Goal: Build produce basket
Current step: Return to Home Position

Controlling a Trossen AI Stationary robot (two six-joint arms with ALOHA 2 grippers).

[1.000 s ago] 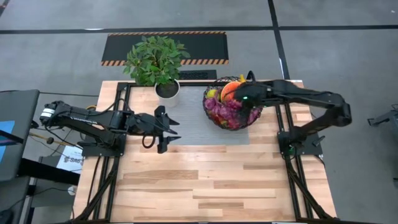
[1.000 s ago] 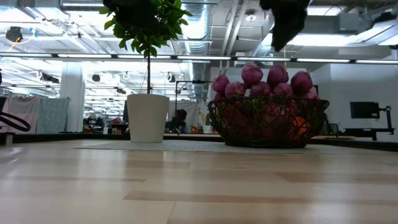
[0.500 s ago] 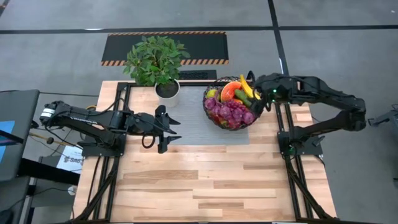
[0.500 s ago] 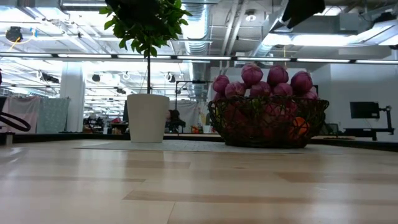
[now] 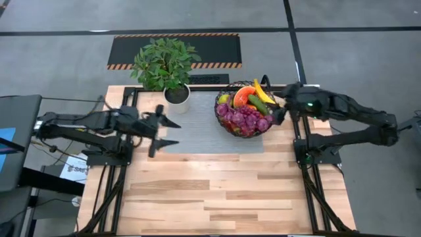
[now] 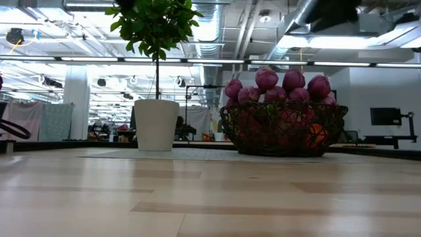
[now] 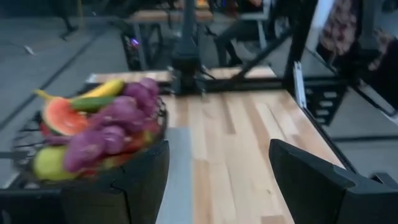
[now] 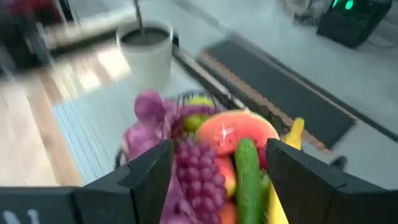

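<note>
The dark wire basket (image 5: 245,112) stands on its base on a grey mat (image 5: 197,131) at the table's far right. The produce is heaped in it: purple grapes (image 5: 245,118), a watermelon slice (image 8: 233,134), a cucumber (image 8: 247,168) and a banana (image 5: 262,91). My right gripper (image 5: 278,112) hangs open just off the basket's right rim, above it, with nothing between its fingers (image 8: 152,171). My left gripper (image 5: 170,131) is open over the mat's left part, level and pointing at the basket (image 7: 93,134), well short of it.
A leafy potted plant in a white pot (image 5: 176,94) stands at the far edge, left of the basket. The arms' black frames (image 5: 309,148) run along both sides of the table. The bare wooden near half (image 5: 217,197) lies in front.
My right gripper has drawn back from over the basket toward the table's right edge, rising and tipping up, and has uncovered the banana and cucumber. My left gripper has risen and pulled back a little toward the left edge, tipping toward level. Both have stayed open.
</note>
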